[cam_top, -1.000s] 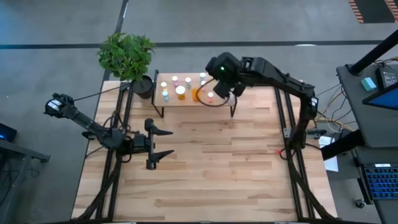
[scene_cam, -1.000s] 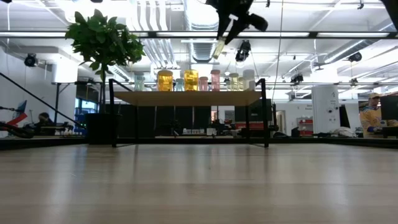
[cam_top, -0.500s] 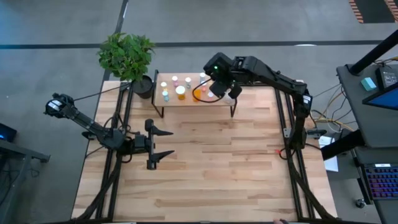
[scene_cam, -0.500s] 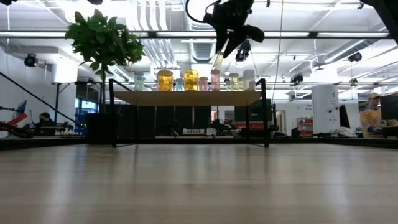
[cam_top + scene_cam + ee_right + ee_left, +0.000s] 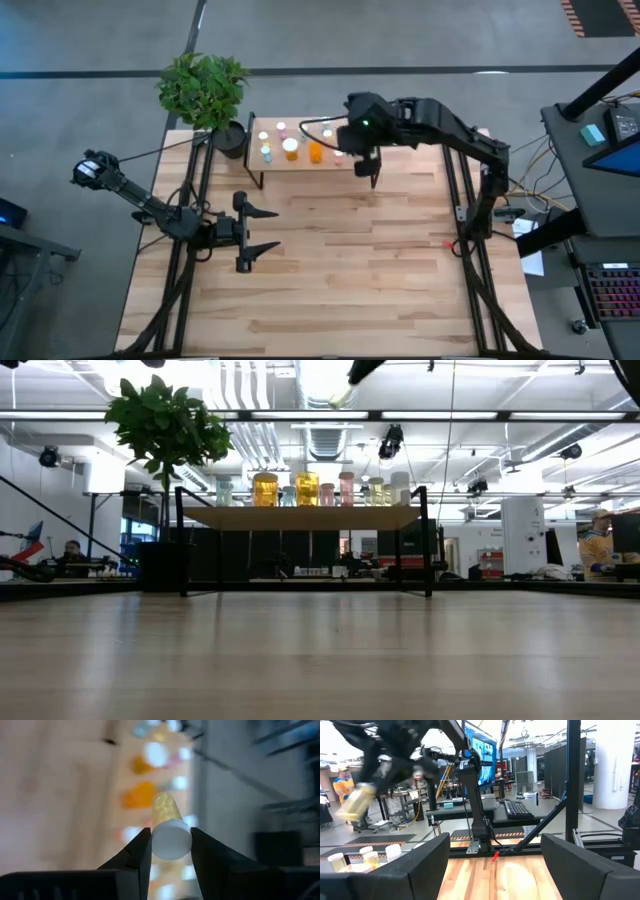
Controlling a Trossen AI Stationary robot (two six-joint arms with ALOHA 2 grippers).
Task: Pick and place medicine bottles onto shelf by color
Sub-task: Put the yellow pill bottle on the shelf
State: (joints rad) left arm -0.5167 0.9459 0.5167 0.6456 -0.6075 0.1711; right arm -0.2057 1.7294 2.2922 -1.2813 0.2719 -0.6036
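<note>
My right gripper [image 5: 171, 840] is shut on a yellowish medicine bottle [image 5: 165, 809] with a white cap. It hovers high over the right part of the shelf [image 5: 345, 162], near that shelf's near edge. In the low view only the bottle's lower end [image 5: 340, 398] shows at the top. The shelf [image 5: 300, 516] has a light wood top on black legs. Several bottles stand on it, among them an orange one [image 5: 316, 152] and amber ones [image 5: 265, 489]. My left gripper [image 5: 268, 231] waits open over the table's left part. My right gripper pinches the bottle's white cap [image 5: 171, 840] between its two fingers [image 5: 142, 845], one on each side of the cap. The yellowish body points away from the wrist, slanting down. The bottle is lifted clear, well above the shelf top.
A potted plant [image 5: 204, 88] stands at the shelf's left end, on the table's far left corner. Bare wood tabletop [image 5: 340, 260] lies between the shelf and the near edge. In the left wrist view, some bottles [image 5: 366, 853] show beside my open left fingers [image 5: 420, 865].
My right gripper first dipped toward the bottles on the shelf, still holding the yellowish bottle. It then rose almost out of the low view and shifted toward the shelf's near right corner. It stayed shut on the bottle throughout.
</note>
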